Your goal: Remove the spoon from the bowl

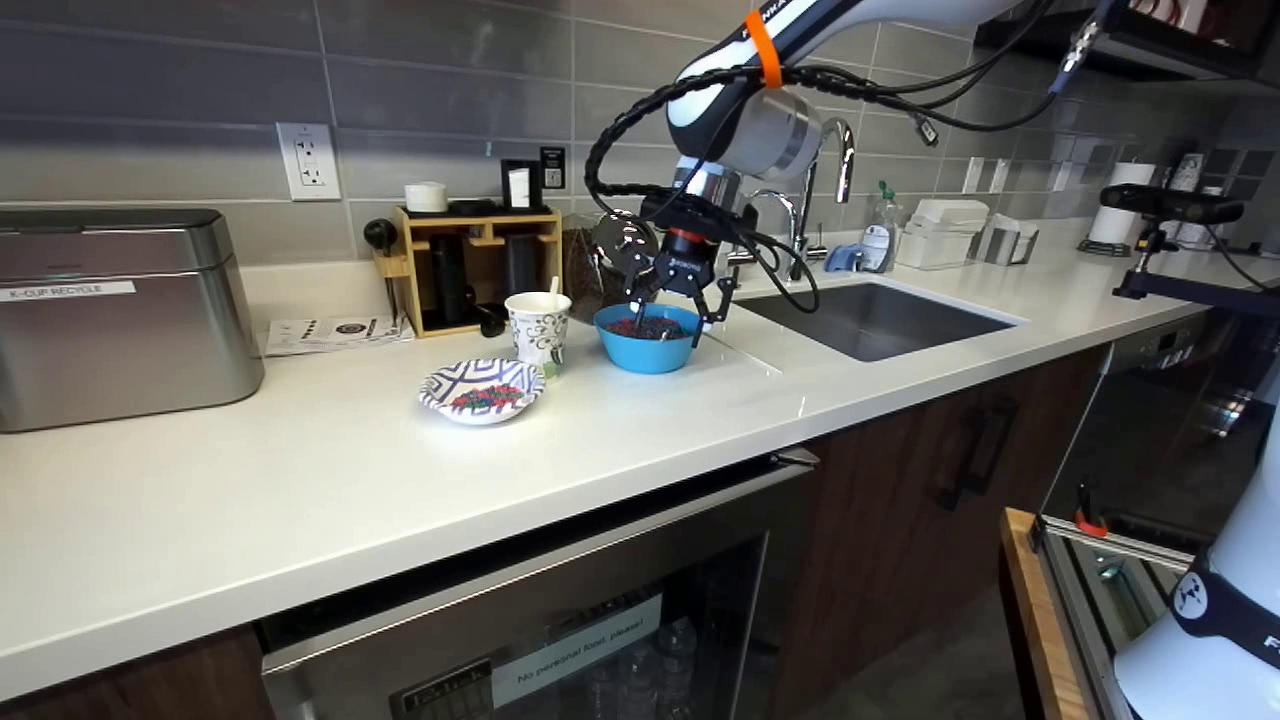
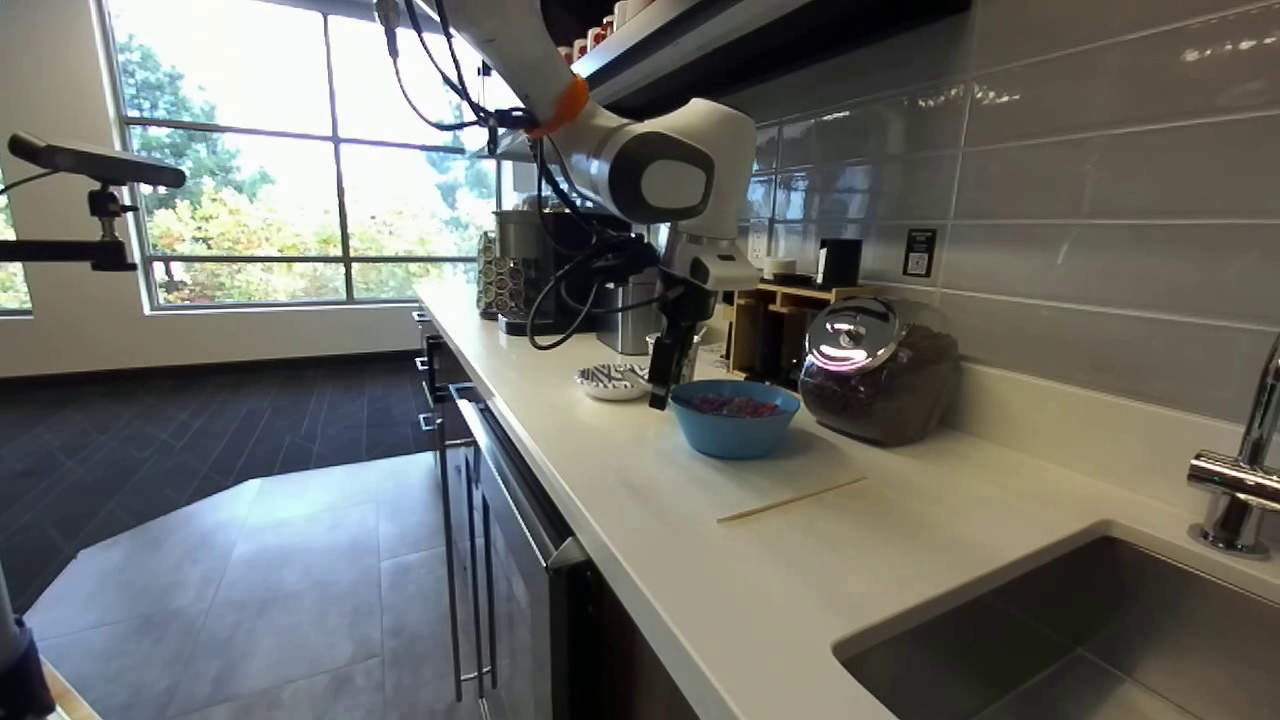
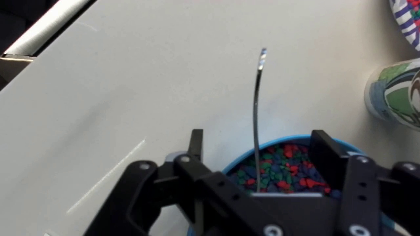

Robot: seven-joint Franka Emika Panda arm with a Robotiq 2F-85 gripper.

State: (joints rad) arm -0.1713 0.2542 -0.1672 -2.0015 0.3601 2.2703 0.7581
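Observation:
The light-blue bowl (image 1: 648, 353) stands on the white counter and shows in both exterior views (image 2: 735, 432). It holds red, green and dark blue pebbles. In the wrist view the spoon's thin metal handle (image 3: 256, 108) rises from the pebbles past the bowl's rim (image 3: 272, 142); its lower end is hidden. The spoon is not clear in either exterior view. My gripper (image 3: 257, 131) is open, with one finger on each side of the handle, not touching it. One finger is over the bowl, the other outside its rim. The gripper (image 1: 670, 322) also shows low at the bowl in both exterior views (image 2: 662, 398).
A patterned dish (image 1: 440, 388) with pebbles and a paper cup (image 1: 538, 335) stand beside the bowl. A glass jar (image 2: 885, 375) and a wooden organizer (image 1: 412, 270) are behind. A thin stick (image 2: 792, 499) lies between the bowl and the sink (image 2: 1010, 545).

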